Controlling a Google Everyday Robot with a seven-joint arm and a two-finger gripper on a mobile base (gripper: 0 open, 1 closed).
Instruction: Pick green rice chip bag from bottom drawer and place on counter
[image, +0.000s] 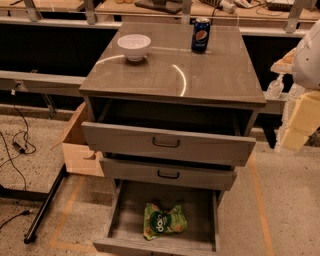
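Note:
The green rice chip bag (164, 220) lies crinkled on the grey floor of the open bottom drawer (129, 207), near its front and a little right of the middle. The counter (215, 75) is the glossy grey-brown cabinet top above it. My gripper (294, 136) hangs at the right edge of the camera view, pale yellow below a white arm. It is to the right of the cabinet, about level with the top drawer, far above and right of the bag, and holds nothing.
A white bowl (134, 46) and a blue soda can (201, 35) stand at the back of the counter. The top drawer (167, 143) and middle drawer (167, 174) are partly pulled out above the bottom one. A cardboard box (75, 145), cables (15, 145) and a black bar (47, 202) are on the left.

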